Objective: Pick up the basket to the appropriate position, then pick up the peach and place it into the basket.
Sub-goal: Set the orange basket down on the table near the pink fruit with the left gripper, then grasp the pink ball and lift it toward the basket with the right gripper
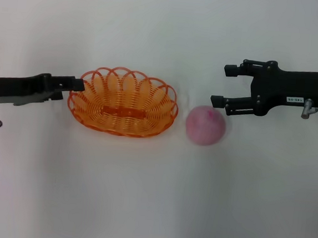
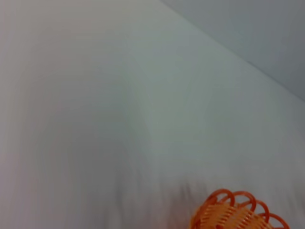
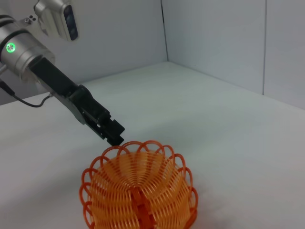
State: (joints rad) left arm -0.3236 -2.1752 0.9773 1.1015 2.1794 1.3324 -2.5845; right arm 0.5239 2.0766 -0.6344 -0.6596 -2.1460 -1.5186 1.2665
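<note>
The basket (image 1: 123, 102) is seen resting on the white table (image 1: 141, 195), left of centre in the head view, with the peach (image 1: 206, 125) just beside its right end, apart from it. The left gripper (image 1: 77, 84) is placed at the basket's left rim; its fingers are not closed on the rim. The right gripper (image 1: 222, 85) is held just right of the peach, its 2 fingers spread wide, with nothing held.

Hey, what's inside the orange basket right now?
Nothing: the basket holds only its own flat base bar. The peach lies outside, beside it. The left hand at the rim hides a little weave.
</note>
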